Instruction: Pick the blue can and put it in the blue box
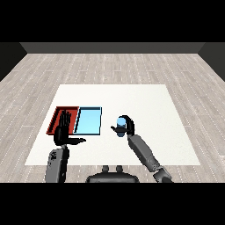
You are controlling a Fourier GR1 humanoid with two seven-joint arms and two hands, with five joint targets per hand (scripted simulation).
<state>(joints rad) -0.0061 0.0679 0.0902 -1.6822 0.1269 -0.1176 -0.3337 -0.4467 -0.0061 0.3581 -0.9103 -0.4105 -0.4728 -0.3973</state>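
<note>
The right hand (128, 126) is curled round the blue can (120, 126), its fingers arching over the can's far side and its thumb reaching in from the near side. The can stands upright in that grasp, above the white surface (145, 105), to the right of the light blue tray (89, 120) and apart from it. Whether the can's base touches the surface cannot be told from this view. The light blue tray lies side by side with the red tray (59, 111), touching along their shared edge, with the red one on the left. The left hand (63, 130) is raised with its fingers straight and spread and its thumb pointing right, holding nothing; it shows over the red tray, its fingers reaching almost to the tray's far edge. Both grey forearms come in from the lower corners.
</note>
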